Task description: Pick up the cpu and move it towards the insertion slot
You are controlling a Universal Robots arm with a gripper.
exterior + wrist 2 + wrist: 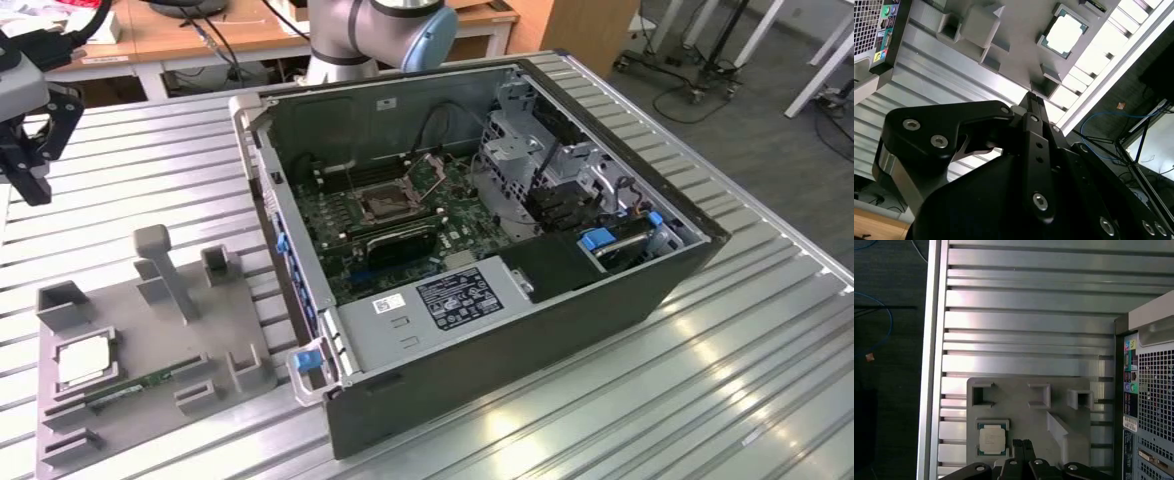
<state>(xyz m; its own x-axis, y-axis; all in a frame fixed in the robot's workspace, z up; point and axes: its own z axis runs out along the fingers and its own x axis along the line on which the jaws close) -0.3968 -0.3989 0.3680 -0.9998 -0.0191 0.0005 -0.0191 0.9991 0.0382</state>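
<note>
I am holding the pincer [1022, 444] above the grey moulded holder [1019, 415], its slim black fingers pressed together and gripping nothing. The cpu [991, 438], a flat square chip with a matt silvery lid and thin green rim, is lying in a recess just beside and below the fingertips. The insertion slot [387, 203], silver-framed on green board, is sitting well apart from the pincer. I am judging the pick-up not yet begun; grasping calls for parting the fingers and centring over the chip
</note>
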